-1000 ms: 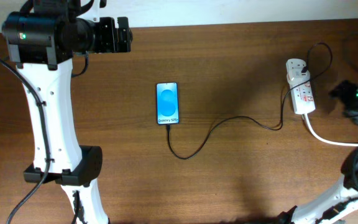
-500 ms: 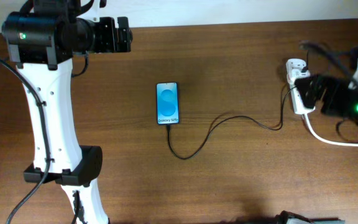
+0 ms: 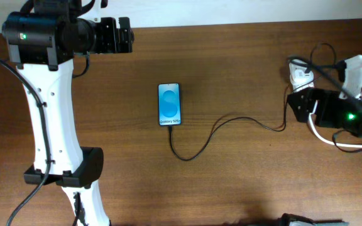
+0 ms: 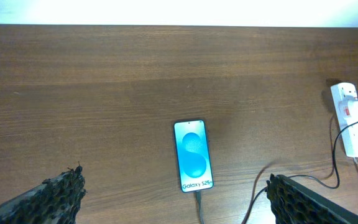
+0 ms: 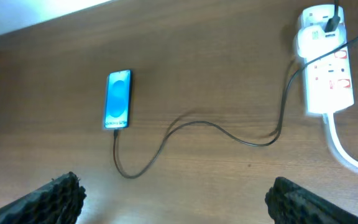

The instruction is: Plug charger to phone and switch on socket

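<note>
The left arm is standing tall at the left side of the table (image 3: 244, 176). It is holding the left gripper (image 3: 126, 35) up near the far edge, well apart from everything. Its fingers (image 4: 55, 199) are spread wide, one in each low corner of the left wrist view, and they are holding nothing.

The right arm is reaching in from the right side. The right gripper (image 3: 300, 105) is hanging over the near end of the socket (image 3: 300, 72) and hiding that part from above. A small green light is glowing on this arm. Its fingers (image 5: 48, 199) are spread wide too, and they are holding nothing.

The phone (image 3: 170, 104) is lying flat near the middle of the table. Its screen is glowing bright blue. Small black words at its near end are saying "Galaxy S25+".

The charger (image 3: 231, 120) is thin and black. One end is sitting in the near end of the phone. It is looping across the wood and running over to the socket. The socket is white and long, with red marks on it. A thick white cord (image 5: 347, 155) is coming out of its near end.
</note>
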Robot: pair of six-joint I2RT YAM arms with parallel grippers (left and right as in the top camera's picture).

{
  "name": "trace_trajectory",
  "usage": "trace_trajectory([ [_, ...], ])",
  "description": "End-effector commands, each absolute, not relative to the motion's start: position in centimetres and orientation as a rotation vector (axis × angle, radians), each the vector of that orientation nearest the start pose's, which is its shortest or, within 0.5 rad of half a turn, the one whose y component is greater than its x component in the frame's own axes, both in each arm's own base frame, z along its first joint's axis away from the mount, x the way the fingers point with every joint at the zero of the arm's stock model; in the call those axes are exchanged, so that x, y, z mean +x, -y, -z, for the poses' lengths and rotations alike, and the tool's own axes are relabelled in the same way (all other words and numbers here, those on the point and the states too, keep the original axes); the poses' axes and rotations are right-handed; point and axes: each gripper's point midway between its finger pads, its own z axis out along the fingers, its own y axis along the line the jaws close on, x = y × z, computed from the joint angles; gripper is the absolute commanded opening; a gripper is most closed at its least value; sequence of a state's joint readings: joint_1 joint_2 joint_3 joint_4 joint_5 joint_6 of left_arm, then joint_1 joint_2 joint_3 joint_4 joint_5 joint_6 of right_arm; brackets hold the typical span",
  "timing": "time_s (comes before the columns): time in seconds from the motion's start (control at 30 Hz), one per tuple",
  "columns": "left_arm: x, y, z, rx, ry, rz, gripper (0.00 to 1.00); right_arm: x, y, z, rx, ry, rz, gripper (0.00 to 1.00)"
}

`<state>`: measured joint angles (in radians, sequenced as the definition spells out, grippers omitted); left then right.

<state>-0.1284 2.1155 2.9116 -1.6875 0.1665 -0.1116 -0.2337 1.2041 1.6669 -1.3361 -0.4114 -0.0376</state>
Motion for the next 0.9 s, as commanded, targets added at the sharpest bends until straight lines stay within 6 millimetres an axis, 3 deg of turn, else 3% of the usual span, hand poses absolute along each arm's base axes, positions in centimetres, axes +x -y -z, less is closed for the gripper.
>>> trace_trajectory([
  [0.0,43.2,8.0,-36.8,0.092,-2.462,0.291,0.99,26.4,-1.7,-36.7,-0.086,-2.23,-0.183,0.98],
  [0.1,43.2,8.0,-36.8,0.092,-2.462,0.291,0.99,26.3,-2.6,-36.1,-0.146,-1.981,-0.121,0.98],
  [0.27,43.1,8.0,-36.8,0.092,-2.462,0.291,0.99,25.2,-3.1,-29.1,-0.164,-1.643,-0.099,0.98],
  [0.33,43.2,8.0,-36.8,0.092,-2.462,0.291,0.99,24.5,-3.3,-25.4,-0.176,-1.543,-0.104,0.99],
  [0.5,43.2,8.0,-36.8,0.092,-2.462,0.29,0.99,24.2,-3.3,-21.0,-0.176,-1.483,-0.099,0.98],
  [0.6,43.1,8.0,-36.8,0.092,-2.462,0.291,0.99,24.1,-3.3,-20.1,-0.176,-1.482,-0.099,0.98],
  [0.77,43.2,8.0,-36.8,0.092,-2.462,0.291,0.99,24.4,-3.3,-15.9,-0.174,-1.627,-0.108,0.98],
  [0.87,43.2,8.0,-36.8,0.092,-2.462,0.291,1.0,24.3,-3.3,-15.9,-0.175,-1.626,-0.109,0.98],
])
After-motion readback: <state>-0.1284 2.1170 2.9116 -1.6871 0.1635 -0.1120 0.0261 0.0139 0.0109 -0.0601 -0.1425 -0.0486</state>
